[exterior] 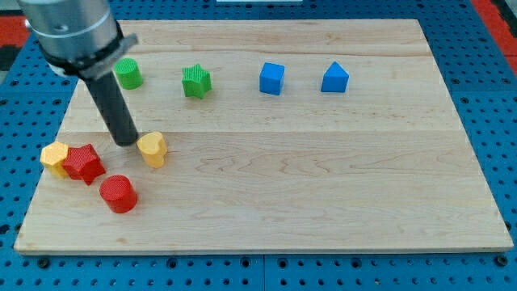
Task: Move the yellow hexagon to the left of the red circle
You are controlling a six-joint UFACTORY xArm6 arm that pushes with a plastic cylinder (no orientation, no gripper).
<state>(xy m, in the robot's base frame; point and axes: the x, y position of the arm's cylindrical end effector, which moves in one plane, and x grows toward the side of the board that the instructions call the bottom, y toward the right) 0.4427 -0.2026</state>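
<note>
My tip (128, 143) is a bare rod end with nothing to open or close; it rests just left of the yellow heart (153, 149). Nearest the view's bottom sits the red circle (119, 193). Above it, the red star (83, 162) touches the yellow hexagon (55, 156), already up-left of the circle. Judging by this, the approach step is in hand: next I must circle behind the hexagon and nudge it downward. The arm leans in from the view's top left.

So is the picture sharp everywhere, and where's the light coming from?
Camera view: blocks like the red circle and yellow hexagon look crisp; lighting is soft and even, no glare on the wooden board; only faint shadows. My tip sits just left of the yellow heart.
</note>
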